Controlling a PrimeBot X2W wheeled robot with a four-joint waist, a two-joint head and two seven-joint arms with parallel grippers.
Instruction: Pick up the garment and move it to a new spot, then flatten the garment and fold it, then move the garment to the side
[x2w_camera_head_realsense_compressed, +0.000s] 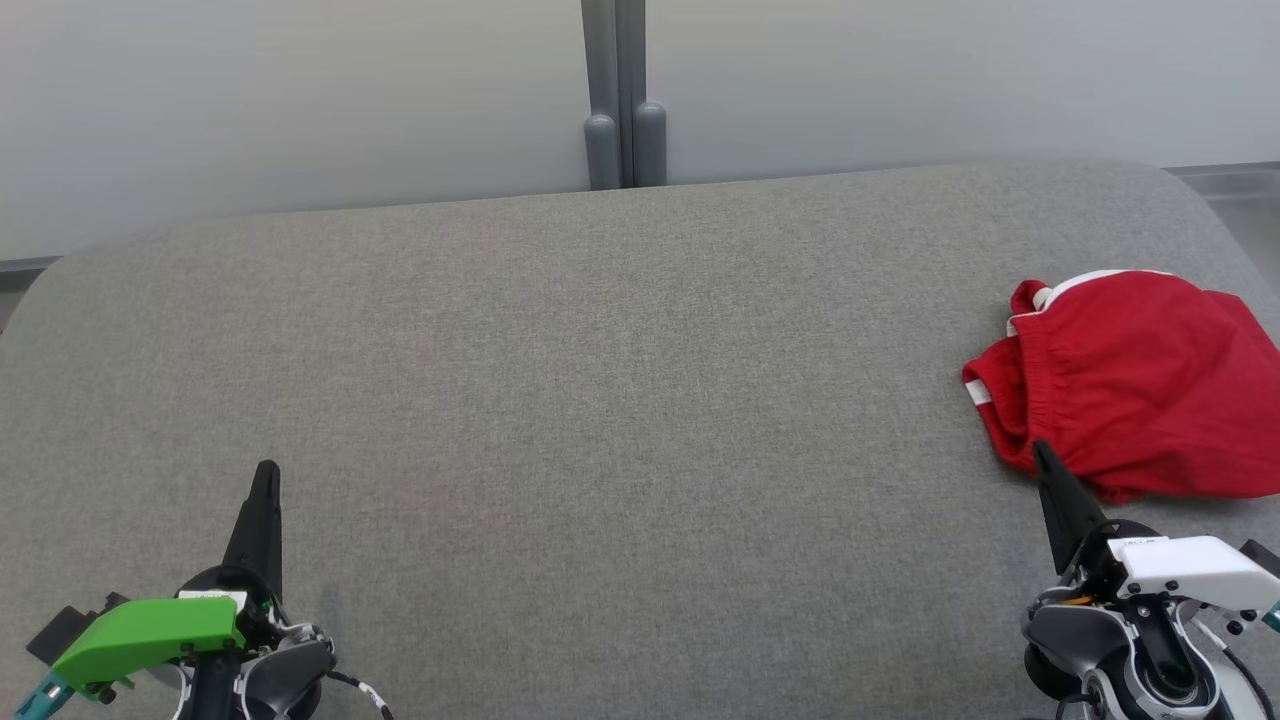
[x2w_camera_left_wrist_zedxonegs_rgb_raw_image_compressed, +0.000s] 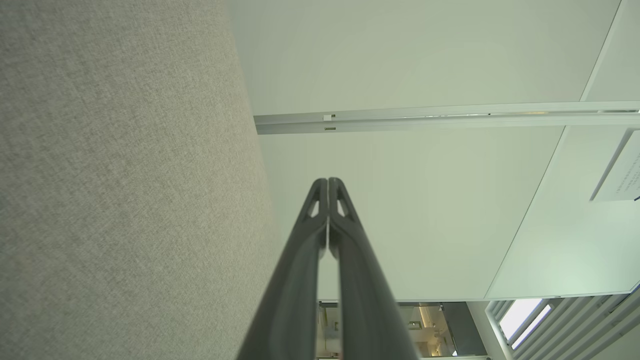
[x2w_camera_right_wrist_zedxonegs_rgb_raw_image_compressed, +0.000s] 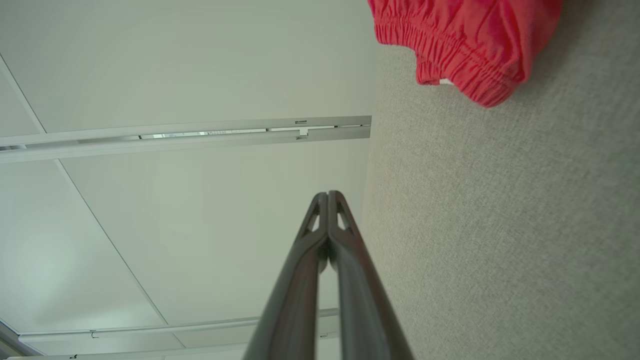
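A crumpled red garment (x2w_camera_head_realsense_compressed: 1130, 385) with white trim and an elastic waistband lies in a heap at the far right of the grey fabric table (x2w_camera_head_realsense_compressed: 600, 400). Its gathered waistband (x2w_camera_right_wrist_zedxonegs_rgb_raw_image_compressed: 450, 55) appears at the top of the right wrist view. My right gripper (x2w_camera_head_realsense_compressed: 1042, 452) is shut and empty, its tip just at the garment's near edge. In the right wrist view its tips (x2w_camera_right_wrist_zedxonegs_rgb_raw_image_compressed: 328, 194) meet, with nothing between them. At the lower left my left gripper (x2w_camera_head_realsense_compressed: 267, 470) is shut and empty, far from the garment. Its fingertips (x2w_camera_left_wrist_zedxonegs_rgb_raw_image_compressed: 328, 180) press together in the left wrist view.
The table's rounded far edge runs below a pale wall with a grey post (x2w_camera_head_realsense_compressed: 622, 100) at its middle. The garment reaches the table's right edge. Bare grey fabric (x2w_camera_left_wrist_zedxonegs_rgb_raw_image_compressed: 125, 175) spreads between the two grippers.
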